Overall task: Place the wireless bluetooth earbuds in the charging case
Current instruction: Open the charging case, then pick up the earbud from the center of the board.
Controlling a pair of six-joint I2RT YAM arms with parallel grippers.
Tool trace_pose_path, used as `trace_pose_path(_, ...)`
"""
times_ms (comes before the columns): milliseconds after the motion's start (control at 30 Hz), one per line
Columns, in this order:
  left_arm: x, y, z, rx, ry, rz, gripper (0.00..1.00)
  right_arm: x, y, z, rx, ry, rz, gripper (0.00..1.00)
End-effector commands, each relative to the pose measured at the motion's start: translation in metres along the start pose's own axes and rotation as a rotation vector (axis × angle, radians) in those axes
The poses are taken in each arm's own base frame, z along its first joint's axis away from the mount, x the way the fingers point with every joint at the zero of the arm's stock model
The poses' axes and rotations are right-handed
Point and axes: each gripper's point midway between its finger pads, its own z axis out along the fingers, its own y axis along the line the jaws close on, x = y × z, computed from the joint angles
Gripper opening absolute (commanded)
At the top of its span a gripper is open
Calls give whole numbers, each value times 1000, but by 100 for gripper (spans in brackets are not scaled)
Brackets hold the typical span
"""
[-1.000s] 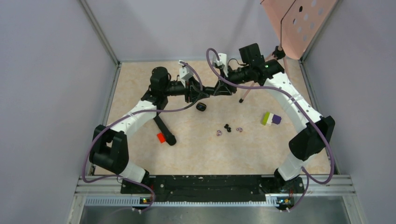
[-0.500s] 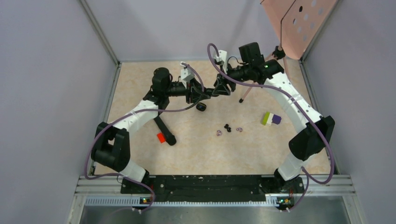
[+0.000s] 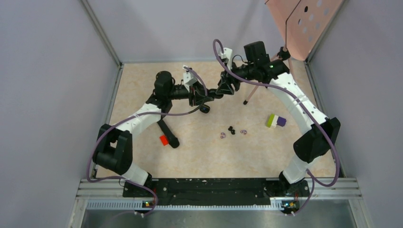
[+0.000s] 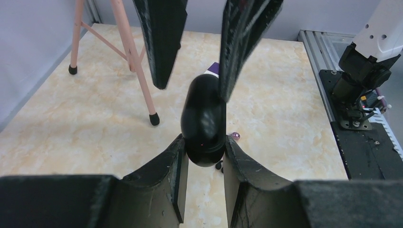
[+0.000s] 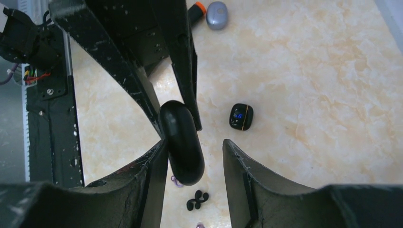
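Left fingers (image 4: pixel 166 175) clamp the case (image 4: pixel 204 123) aloft; right fingers (image 5: pixel 242 180) stand half-open astride it. Judged step: opening it; next, prise the lid. Earbuds (image 3: pixel 231 129) lie on the worktop (image 3: pixel 199 152).

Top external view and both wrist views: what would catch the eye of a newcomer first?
Above the far middle of the beige marbled table, the left gripper is shut on a glossy black oval charging case, and the right gripper stands open around its other end. Nearer, tiny black and pale purple earbuds lie loose on the table.
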Motion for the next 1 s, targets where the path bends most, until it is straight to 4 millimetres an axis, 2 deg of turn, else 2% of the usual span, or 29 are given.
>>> trace_pose_path(0, -13, -13, 1, 56, -36, 70, 0, -31, -26, -11, 95, -75, -75, 45)
trace_pose_path(300, -11, -9, 2, 29, -47, 24, 0, -37, -27, -14, 99, -89, -73, 45)
trace_pose_path(400, -10, -7, 2, 10, -49, -11, 0, -53, -24, -24, 117, -123, -80, 45)
trace_pose_path(567, -9, -2, -1, -34, -63, -107, 0, -91, -24, -50, 165, -202, -69, 46)
trace_pose_path(633, -9, 2, -3, -58, -73, -134, 0, -94, -23, -59, 179, -208, -62, 46)
trace_pose_path(700, -10, 4, -6, -84, -82, -155, 0, -80, -23, -60, 193, -174, -48, 46)
trace_pose_path(767, -13, 7, -12, -110, -92, -164, 0, -55, -25, -60, 214, -117, -31, 45)
trace_pose_path(867, -15, 10, -24, -143, -101, -187, 0, -1, -26, -58, 232, -5, -3, 42)
trace_pose_path(967, -13, 16, -39, -196, -109, -227, 0, 56, -18, -51, 207, 113, -18, 41)
